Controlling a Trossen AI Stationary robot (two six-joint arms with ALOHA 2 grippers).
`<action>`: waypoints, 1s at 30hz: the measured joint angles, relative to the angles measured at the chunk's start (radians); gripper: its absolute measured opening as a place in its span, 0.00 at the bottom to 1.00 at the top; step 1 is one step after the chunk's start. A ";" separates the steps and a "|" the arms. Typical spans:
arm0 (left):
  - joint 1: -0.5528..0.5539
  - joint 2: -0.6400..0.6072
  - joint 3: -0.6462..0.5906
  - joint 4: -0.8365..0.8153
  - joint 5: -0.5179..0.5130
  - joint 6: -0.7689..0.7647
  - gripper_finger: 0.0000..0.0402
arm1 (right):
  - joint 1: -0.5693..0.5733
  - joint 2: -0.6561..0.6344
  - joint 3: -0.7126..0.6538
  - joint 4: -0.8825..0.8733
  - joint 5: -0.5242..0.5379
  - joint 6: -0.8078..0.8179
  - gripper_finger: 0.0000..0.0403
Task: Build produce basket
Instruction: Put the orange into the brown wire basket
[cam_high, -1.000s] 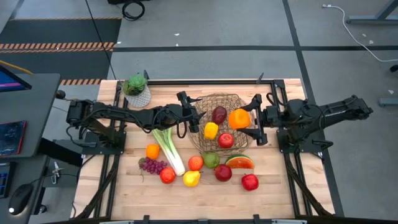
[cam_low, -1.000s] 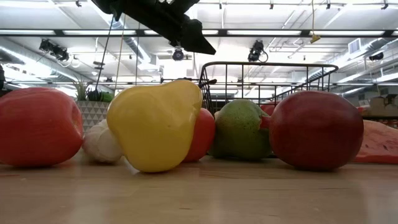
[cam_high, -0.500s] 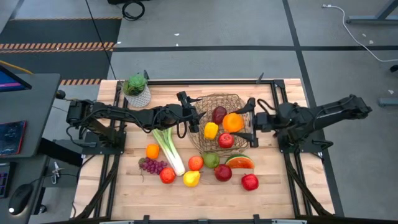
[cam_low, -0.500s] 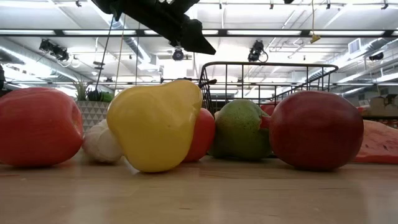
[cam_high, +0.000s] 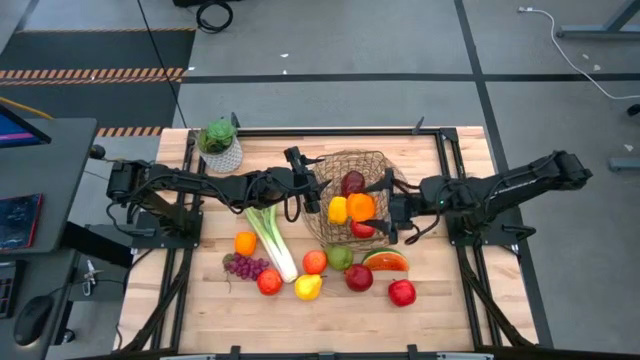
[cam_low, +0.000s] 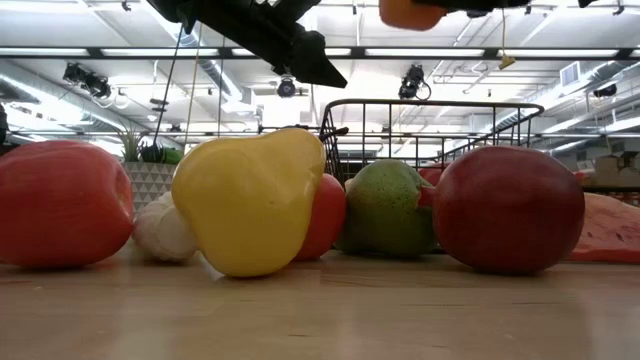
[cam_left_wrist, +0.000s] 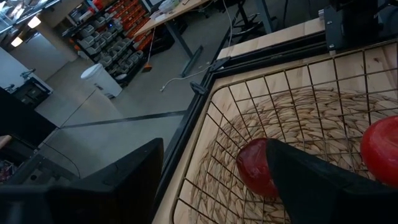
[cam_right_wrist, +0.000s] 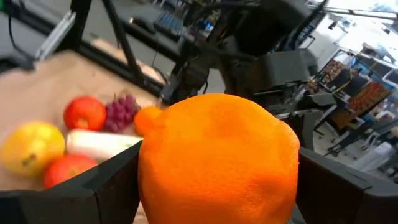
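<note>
The rectangular wire basket (cam_high: 352, 165) stands at the table's middle, with a dark red apple (cam_high: 352, 183), a yellow pepper (cam_high: 338, 209) and a red apple (cam_high: 364, 230) inside. My right gripper (cam_high: 370, 208) reaches over the basket from the right, shut on an orange (cam_high: 360, 207). My left gripper (cam_high: 318, 195) stands open at the basket's left rim (cam_left_wrist: 205, 134). I cannot tell whether it touches the wire. More produce lies on the near half of the table. My right gripper pinches the orange between its two fingers, on opposite sides (cam_right_wrist: 152, 180). The fingers (cam_right_wrist: 106, 186) come nearly level from the table's right. The orange is lifted clear, over the inside of the basket and above the fruit there.
On the table in front of the basket lie a leek (cam_high: 270, 240), an orange (cam_high: 245, 243), grapes (cam_high: 245, 266), a yellow fruit (cam_high: 308, 287), a green fruit (cam_high: 340, 257), a watermelon slice (cam_high: 385, 261) and red apples (cam_high: 402, 292). A potted plant (cam_high: 220, 145) stands far left.
My right gripper has carried the orange toward the table's left and downward, from the basket's right rim to over its middle. The wrist has rolled on the way. The hold on the orange is unchanged.
</note>
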 joint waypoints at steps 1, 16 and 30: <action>0.000 0.000 0.000 0.000 0.000 0.000 0.72 | 0.000 0.005 0.000 -0.007 0.000 -0.019 0.87; 0.000 0.000 0.000 -0.004 0.000 0.000 0.72 | 0.000 0.026 0.000 -0.025 0.034 -0.076 0.87; 0.000 0.000 0.000 -0.004 0.000 0.000 0.72 | -0.015 0.026 0.000 -0.007 0.267 0.074 0.87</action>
